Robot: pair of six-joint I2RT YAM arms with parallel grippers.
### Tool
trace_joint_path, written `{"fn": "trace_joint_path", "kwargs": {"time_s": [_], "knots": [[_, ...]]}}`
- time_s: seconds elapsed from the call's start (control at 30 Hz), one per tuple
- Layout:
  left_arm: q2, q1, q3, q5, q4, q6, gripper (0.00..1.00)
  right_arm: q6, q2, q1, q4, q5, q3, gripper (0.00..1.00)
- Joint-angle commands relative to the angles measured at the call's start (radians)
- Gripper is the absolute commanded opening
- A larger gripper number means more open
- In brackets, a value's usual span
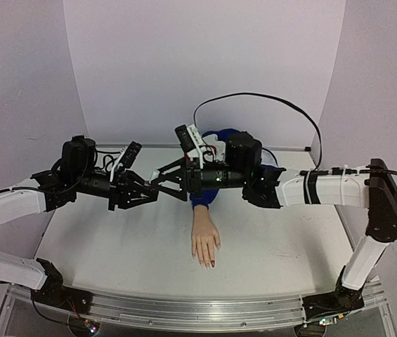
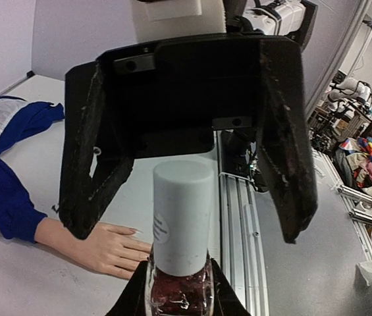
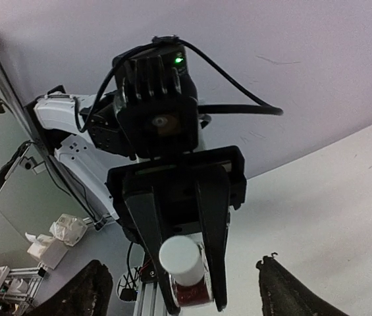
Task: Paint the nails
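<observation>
Start with the work surface: a white table (image 1: 114, 239) closed in by plain lilac walls (image 1: 205, 63) at the back and both sides, with an aluminium rail (image 1: 198, 312) along its near edge. The mannequin hand (image 1: 205, 242) lies flat near the middle of the table, fingers pointing toward the rail. Its blue sleeve (image 1: 202, 200) runs back under the right arm, which hides most of it in the top view. The nails (image 1: 211, 263) are at the fingertips closest to the rail. From above you can make out one dark red nail; the others are too small to judge. Above the table, left of the sleeve, the two arms meet tip to tip. The left gripper (image 3: 192, 293) is clenched on a polish bottle (image 2: 179, 289) of dark red glass, with its white cap (image 2: 182, 217) pointing at the right arm. The right gripper (image 2: 186, 224) is released: its jaws stand spread on either side of the cap, clear of it on both sides. A black cable (image 1: 268, 102) arcs over the right arm in front of the back wall. Use the wrist views to check the bottle, because the top view buries it between the black fingers. Both wrist views also show clutter (image 2: 370, 155) beyond the table's edge, which the top view does not. Only the right wrist view shows the lit green lamp (image 3: 178, 60) on the left wrist.
</observation>
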Motion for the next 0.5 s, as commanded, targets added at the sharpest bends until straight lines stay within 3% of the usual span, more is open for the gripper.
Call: {"fn": "trace_joint_path", "kwargs": {"time_s": [0.0, 0.23, 0.47], "knots": [[0.003, 0.0, 0.063, 0.12, 0.049, -0.017, 0.0, 0.014, 0.038, -0.002, 0.114, -0.133, 0.097, 0.69], [0.013, -0.004, 0.065, 0.142, 0.05, -0.017, 0.0, 0.03, 0.087, -0.003, 0.127, -0.19, 0.161, 0.41], [0.017, -0.005, 0.064, 0.14, 0.049, -0.016, 0.0, 0.079, 0.124, -0.002, 0.168, -0.268, 0.192, 0.22]]}}
